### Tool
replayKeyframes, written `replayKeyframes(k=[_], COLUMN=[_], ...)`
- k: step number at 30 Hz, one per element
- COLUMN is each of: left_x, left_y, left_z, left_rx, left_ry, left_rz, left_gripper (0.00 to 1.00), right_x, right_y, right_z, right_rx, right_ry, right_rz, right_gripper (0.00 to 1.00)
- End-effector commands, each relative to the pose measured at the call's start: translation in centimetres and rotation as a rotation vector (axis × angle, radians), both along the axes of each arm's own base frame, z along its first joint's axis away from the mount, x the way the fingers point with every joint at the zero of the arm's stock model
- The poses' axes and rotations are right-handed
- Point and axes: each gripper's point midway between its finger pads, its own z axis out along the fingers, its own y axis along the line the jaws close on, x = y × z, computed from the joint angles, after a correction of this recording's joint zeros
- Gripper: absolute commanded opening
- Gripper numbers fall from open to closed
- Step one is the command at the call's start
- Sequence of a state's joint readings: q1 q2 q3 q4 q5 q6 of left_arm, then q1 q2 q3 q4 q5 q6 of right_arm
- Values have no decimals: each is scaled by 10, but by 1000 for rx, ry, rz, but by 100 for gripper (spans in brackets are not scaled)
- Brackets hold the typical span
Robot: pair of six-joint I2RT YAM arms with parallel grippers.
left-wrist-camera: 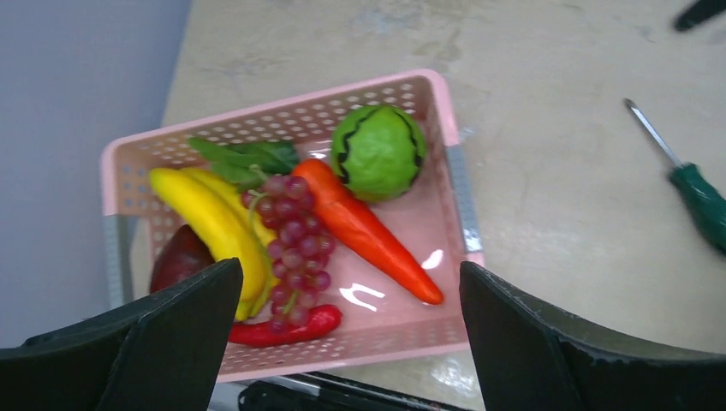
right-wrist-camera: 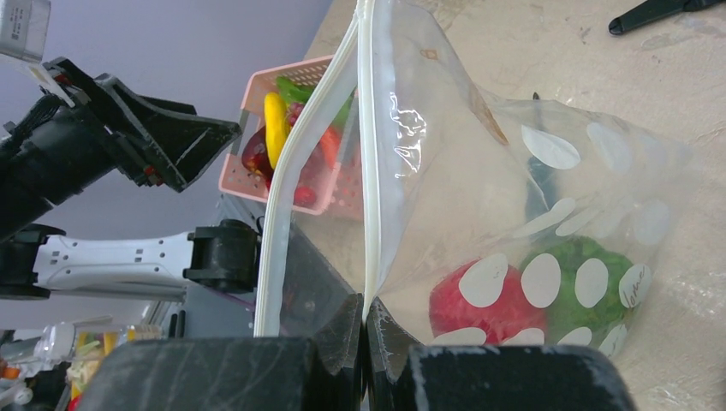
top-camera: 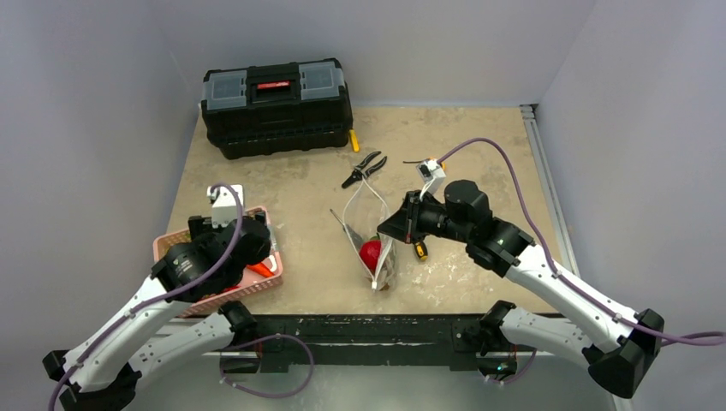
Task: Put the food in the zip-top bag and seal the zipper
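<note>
The right gripper (right-wrist-camera: pixel 365 317) is pinching shut on the whitish zipper (right-wrist-camera: pixel 370 154), holding the clear, crinkly, white-dotted zip-top bag (right-wrist-camera: pixel 514 197) upright near the table's middle, its mouth gaping. A glossy red round fruit (right-wrist-camera: pixel 479 300) and a green pepper (right-wrist-camera: pixel 591 265) are lying inside. To the left, the left gripper (left-wrist-camera: pixel 349 282) is hovering empty, jaws spread wide, over the perforated pink basket (left-wrist-camera: pixel 282 107) containing a curved banana (left-wrist-camera: pixel 210 223), a tapered carrot (left-wrist-camera: pixel 368 235) and a chili (left-wrist-camera: pixel 287 330).
</note>
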State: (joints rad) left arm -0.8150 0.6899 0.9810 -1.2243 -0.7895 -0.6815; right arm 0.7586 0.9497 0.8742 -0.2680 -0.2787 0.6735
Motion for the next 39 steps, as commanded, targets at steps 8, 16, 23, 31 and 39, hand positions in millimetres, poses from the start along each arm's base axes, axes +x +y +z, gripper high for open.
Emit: replayKeyframes(k=[8, 16, 23, 31, 39], left_x=[24, 39, 30, 26, 30], left_y=[48, 59, 95, 131, 168], left_z=[1, -34, -78, -79, -97], left_rx=[193, -91, -261, -311, -306], left_ry=[-3, -26, 93, 17, 112], left_rz=[294, 400, 685, 1018, 1173], left_gripper=[100, 100, 100, 99, 98], right_x=[2, -1, -3, -4, -5], right_y=[-1, -5, -5, -1, -5], right_z=[11, 14, 16, 14, 27], right_rx=[26, 33, 25, 28, 26], right_ry=[-45, -54, -55, -48, -82], right_rz=[-9, -17, -6, 19, 17], right_gripper=[0, 0, 0, 0, 0])
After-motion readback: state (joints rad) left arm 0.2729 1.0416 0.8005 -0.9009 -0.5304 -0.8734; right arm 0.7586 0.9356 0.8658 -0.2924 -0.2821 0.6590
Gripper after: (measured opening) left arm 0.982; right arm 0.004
